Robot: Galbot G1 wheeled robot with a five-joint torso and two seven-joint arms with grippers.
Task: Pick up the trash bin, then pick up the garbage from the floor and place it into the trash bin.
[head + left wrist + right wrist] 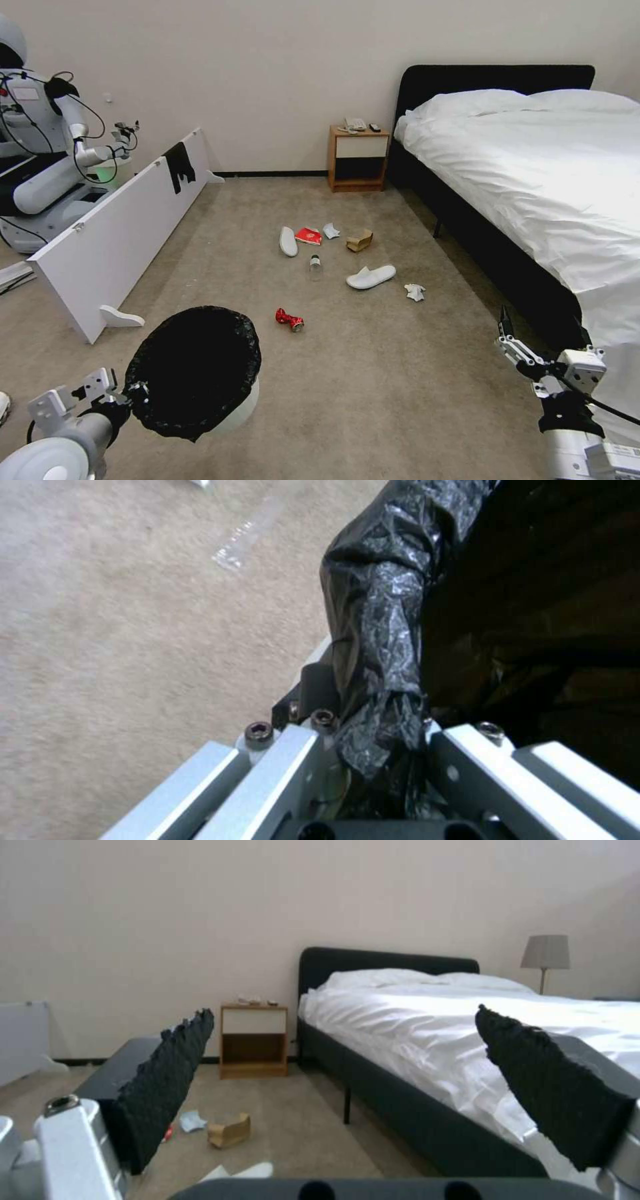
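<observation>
**Desk:** What's the moment, and where is the risk?

**Photographer:** A bedroom. The left tool (127,393) is clamped on the bag-covered rim of the trash bin (200,373), held low at the robot's left above the floor (373,400). The right tool (347,1080) hangs spread and empty beside the bed (533,193). The garbage lies scattered on the carpet ahead: a crushed red can (289,319) nearest, then a clear bottle (315,267), two white slippers (371,277), a red packet (308,235), a brown paper bag (359,241) and a crumpled tissue (415,291).

**Desk:** And what might go wrong?

**Photographer:** My reading: the grip bites slick black liner (380,645) folded over one edge. The plastic could slide or tear, and the bin could tip or drop once weight goes in. The can looks likely to roll from a pinch; the bottle is hard to make out against the carpet. The bed frame crowds the right arm's reach.

**Desk:** Any brands or legible writing?

**Photographer:** None readable. The red packet carries a pale mark, too small to make out. A white panel (113,240) stands on its edge at the left, unmarked.
</observation>
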